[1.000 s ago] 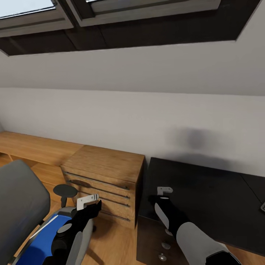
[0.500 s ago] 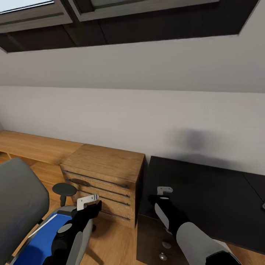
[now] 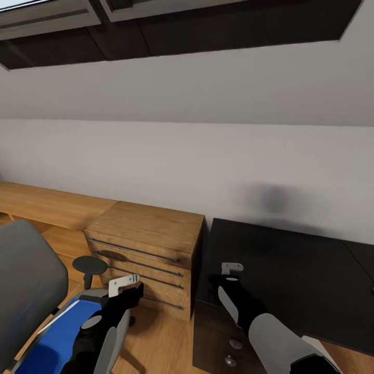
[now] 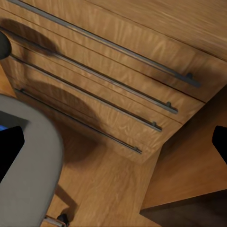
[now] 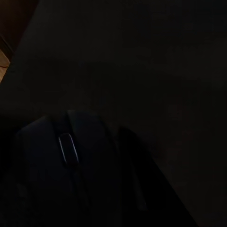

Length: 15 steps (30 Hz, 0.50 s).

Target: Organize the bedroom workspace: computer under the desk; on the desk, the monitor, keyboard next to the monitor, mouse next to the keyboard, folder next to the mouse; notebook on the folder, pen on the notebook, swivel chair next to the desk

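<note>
The bright blue flat folder (image 3: 57, 335) lies on the seat of the grey upholstered swivel chair (image 3: 26, 280) at the lower left of the head view. The left gripper (image 3: 124, 284) hangs just up and right of it, fingers spread wide and empty; a clumsy reach could push the wheeled chair away. The right gripper (image 3: 232, 268) hovers over the left edge of the long black desk (image 3: 291, 270), and I cannot tell its opening in the dark, so a sweep might send the rounded black mouse (image 5: 71, 161) falling.
</note>
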### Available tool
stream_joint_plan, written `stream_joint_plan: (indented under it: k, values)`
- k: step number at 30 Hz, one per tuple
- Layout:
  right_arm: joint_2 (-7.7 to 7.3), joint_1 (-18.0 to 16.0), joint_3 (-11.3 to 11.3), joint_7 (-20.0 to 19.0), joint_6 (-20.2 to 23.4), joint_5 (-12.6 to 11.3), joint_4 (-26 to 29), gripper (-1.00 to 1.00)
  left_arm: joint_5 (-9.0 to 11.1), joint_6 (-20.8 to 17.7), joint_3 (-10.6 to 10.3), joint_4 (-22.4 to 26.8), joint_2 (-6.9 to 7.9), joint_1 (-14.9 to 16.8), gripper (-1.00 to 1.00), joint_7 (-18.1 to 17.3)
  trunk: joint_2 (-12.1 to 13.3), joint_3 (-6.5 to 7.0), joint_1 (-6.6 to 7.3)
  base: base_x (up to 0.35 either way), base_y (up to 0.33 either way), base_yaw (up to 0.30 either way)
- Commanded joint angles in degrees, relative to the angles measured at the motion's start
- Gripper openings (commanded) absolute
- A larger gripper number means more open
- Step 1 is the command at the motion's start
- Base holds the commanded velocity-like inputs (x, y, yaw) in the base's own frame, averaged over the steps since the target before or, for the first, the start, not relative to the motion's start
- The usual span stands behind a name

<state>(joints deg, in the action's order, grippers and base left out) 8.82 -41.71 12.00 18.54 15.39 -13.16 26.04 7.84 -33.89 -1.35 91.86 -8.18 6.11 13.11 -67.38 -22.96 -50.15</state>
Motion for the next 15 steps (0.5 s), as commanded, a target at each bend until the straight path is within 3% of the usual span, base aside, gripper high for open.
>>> stream_joint_plan:
  k: [1,7,15]
  values:
    - [-0.04,0.0,0.5,0.6,0.3,-0.6,0.1,-1.0,0.6,-0.2,-0.1,0.1,0.0,0.0,1.0,0.5,-0.5,-0.25,-0.23,0.0,0.0,0.0]
    - [-0.03,0.0,0.6,0.6,0.3,-0.6,0.1,-1.0,0.6,-0.2,-0.1,0.1,0.05,0.0,1.0,0.5,-2.9,-1.33,-1.55,0.0,0.0,0.0]
    - [-0.03,0.0,0.7,0.6,0.3,-0.6,0.2,-1.0,0.7,-0.3,-0.1,0.0,0.09,0.0,1.0,0.4,-2.9,-1.33,-1.55,0.0,0.0,0.057]
